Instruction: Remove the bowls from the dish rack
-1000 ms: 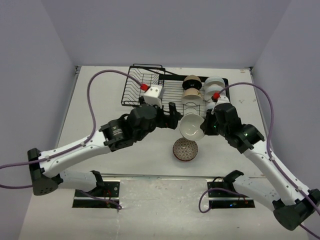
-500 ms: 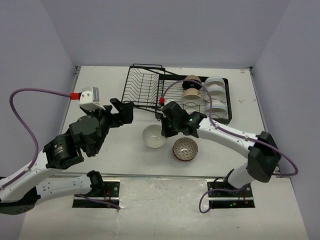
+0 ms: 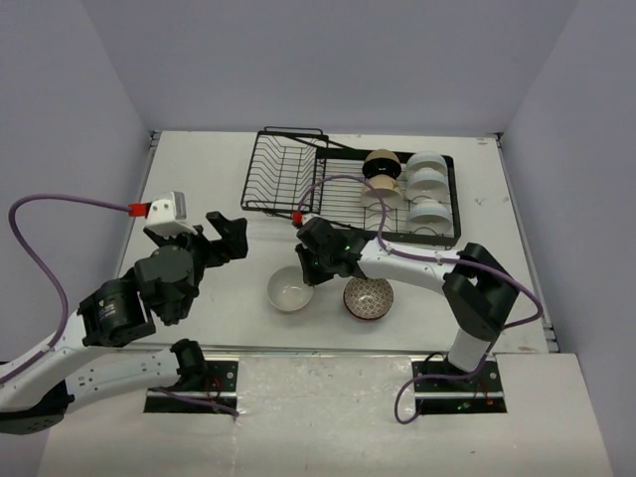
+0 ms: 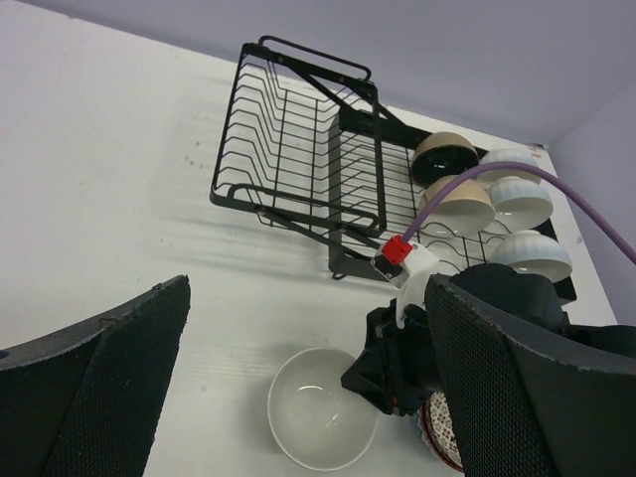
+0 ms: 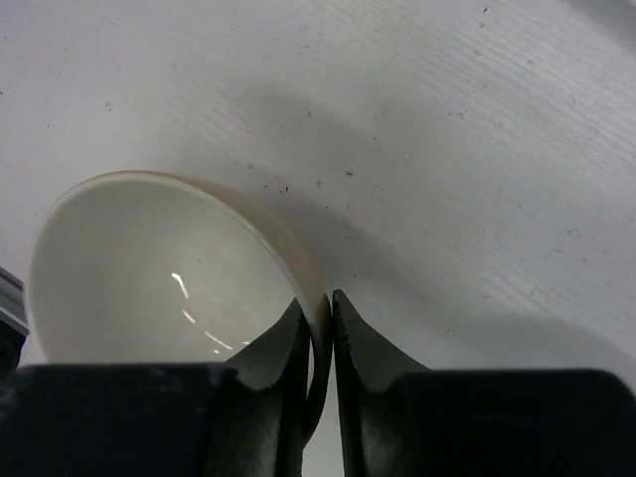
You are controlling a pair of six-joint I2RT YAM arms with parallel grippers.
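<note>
A plain white bowl [image 3: 289, 291] sits upright on the table in front of the dish rack [image 3: 285, 177]. My right gripper [image 3: 307, 272] is opening around its right rim; in the right wrist view the rim [image 5: 316, 316] stands between the two fingers [image 5: 318, 310]. A net-patterned bowl [image 3: 369, 297] rests just right of it. Several more bowls stand on edge in the rack's flat section: a beige one with a black inside [image 3: 382, 164] and white ones [image 3: 427, 185]. My left gripper [image 3: 228, 233] hangs open and empty to the left, above bare table [image 4: 308, 290].
The rack's raised basket [image 4: 288, 129] holds nothing and lies at the back centre. The right arm's purple cable [image 4: 517, 184] arcs over the rack. The right forearm [image 3: 417, 266] stretches low across the table behind the patterned bowl.
My right arm has carried the white bowl leftward and toward the near edge, down onto the table. The left arm has drawn back to the left, still open.
</note>
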